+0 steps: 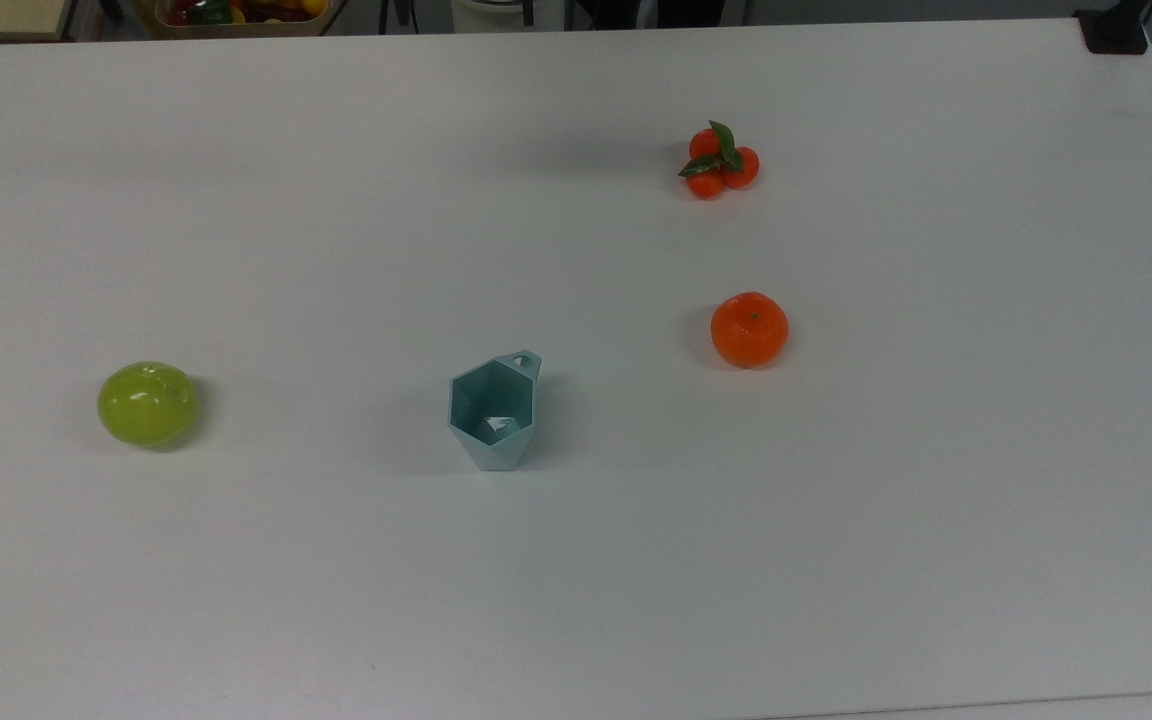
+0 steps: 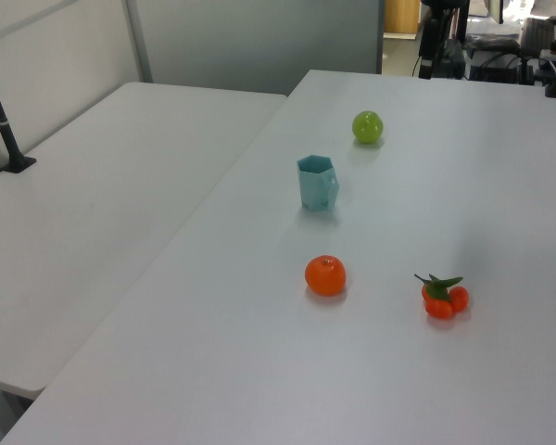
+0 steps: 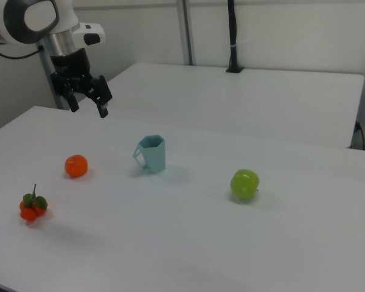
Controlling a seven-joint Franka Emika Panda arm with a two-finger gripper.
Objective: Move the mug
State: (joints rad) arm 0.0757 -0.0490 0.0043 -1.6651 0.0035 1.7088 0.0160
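Note:
The mug [image 1: 492, 409] is a pale teal faceted cup standing upright on the white table [image 1: 576, 560], its small pierced tab handle toward the top view's upper right. It also stands near the table's middle in the left view [image 2: 317, 182] and the right view [image 3: 152, 153]. In the right view my gripper [image 3: 89, 109] hangs open in the air, up and to the left of the mug and well apart from it, with nothing between its fingers.
A green apple [image 1: 148, 402] lies to the top view's left of the mug. An orange [image 1: 749, 328] and a cluster of small oranges with leaves [image 1: 720, 160] lie to its right. A second white table [image 2: 93, 213] adjoins in the left view.

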